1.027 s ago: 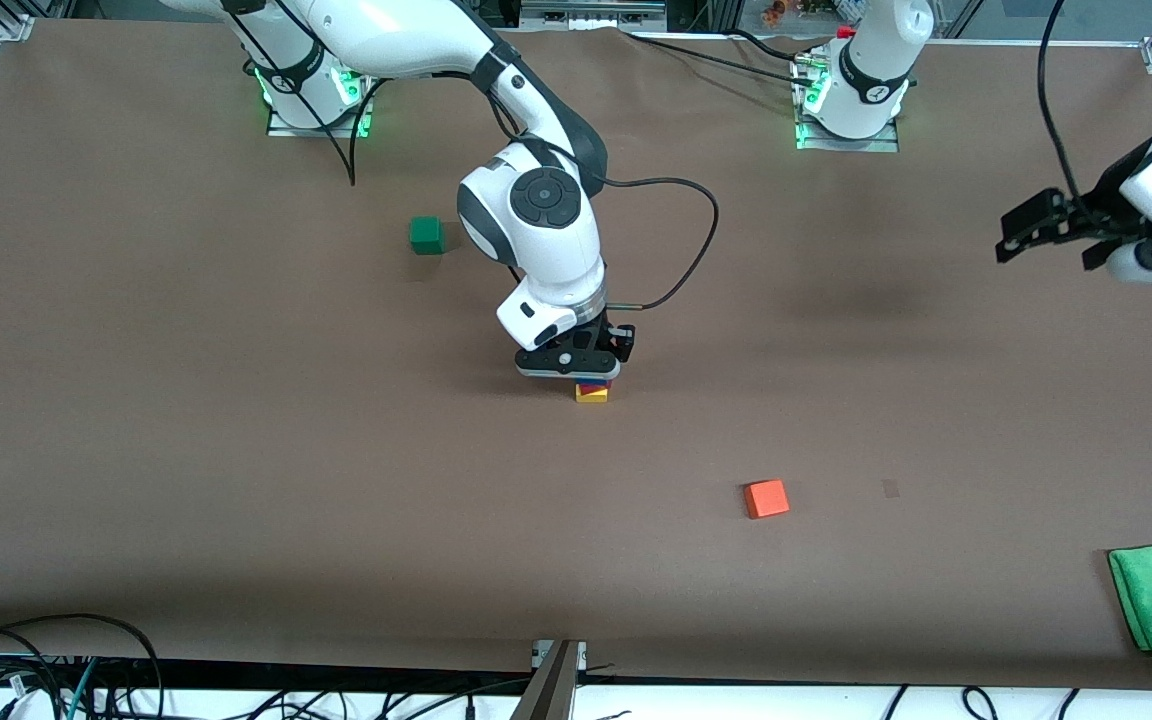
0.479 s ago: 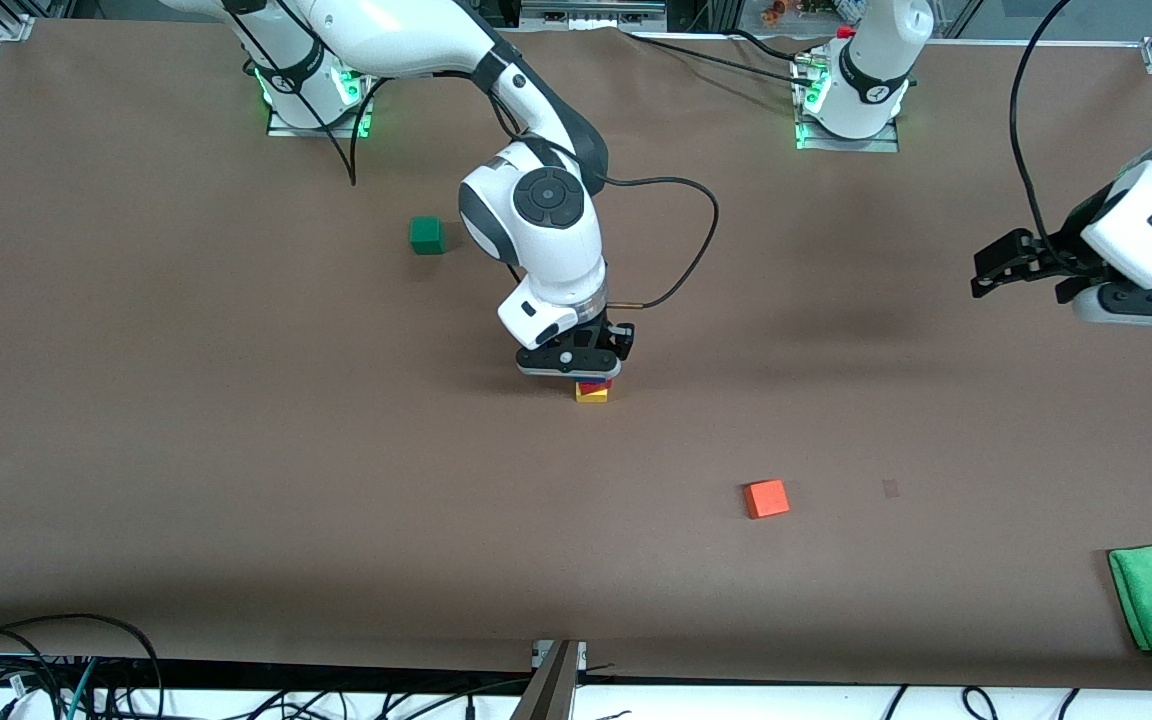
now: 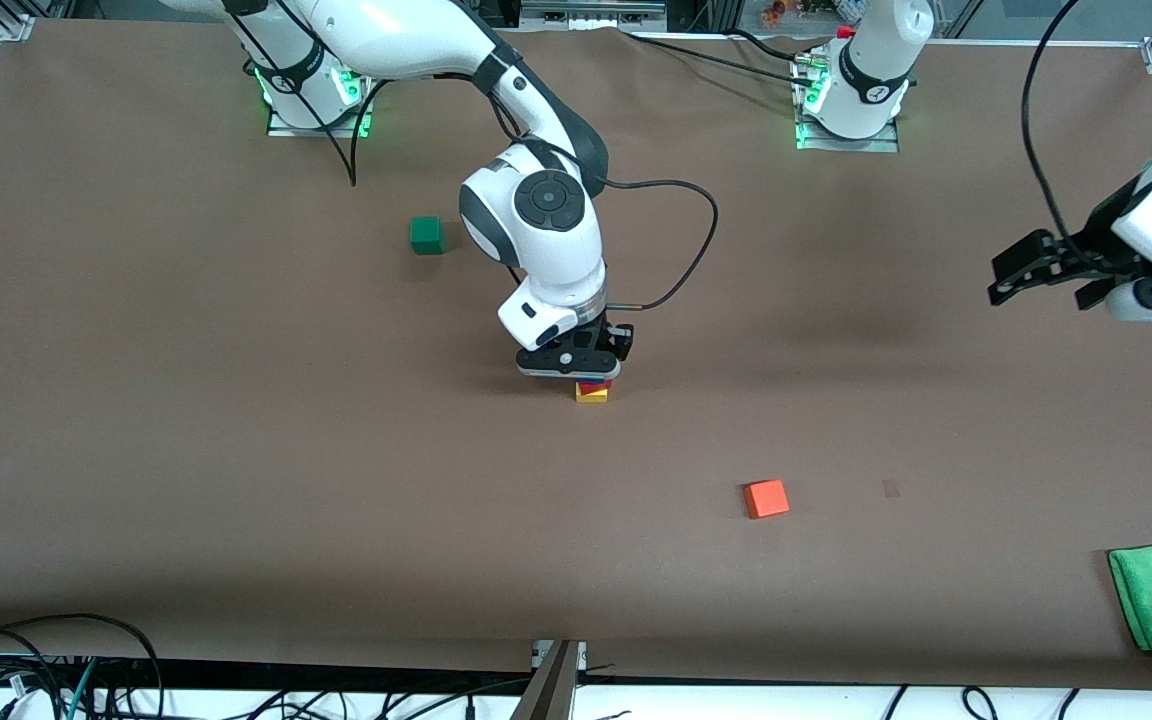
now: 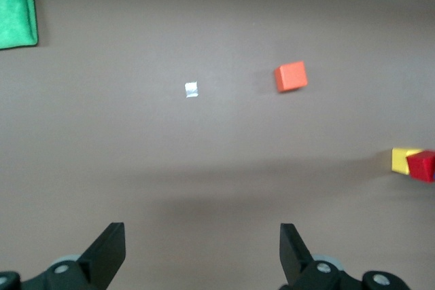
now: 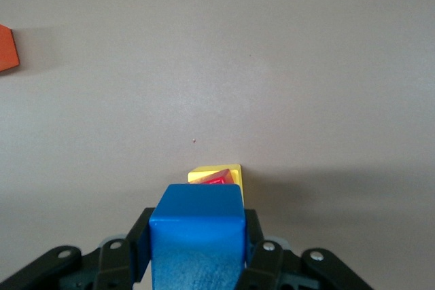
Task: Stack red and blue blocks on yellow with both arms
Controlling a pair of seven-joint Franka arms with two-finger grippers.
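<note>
Directly under our right end effector (image 3: 584, 378), clamped on the blue block (image 5: 197, 236), sit red block (image 5: 219, 178) atop yellow (image 5: 234, 173) mid-worktop; left end effector (image 3: 1041, 268) hangs open, well apart.

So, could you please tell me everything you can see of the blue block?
The blue block is a small matte royal blue cube with clean edges, held upright between the fingers of the right gripper, which press its two side faces. It sits directly over the red block and the yellow block; whether it touches the red one cannot be told. The front view hides all but a thin sliver of it.
</note>
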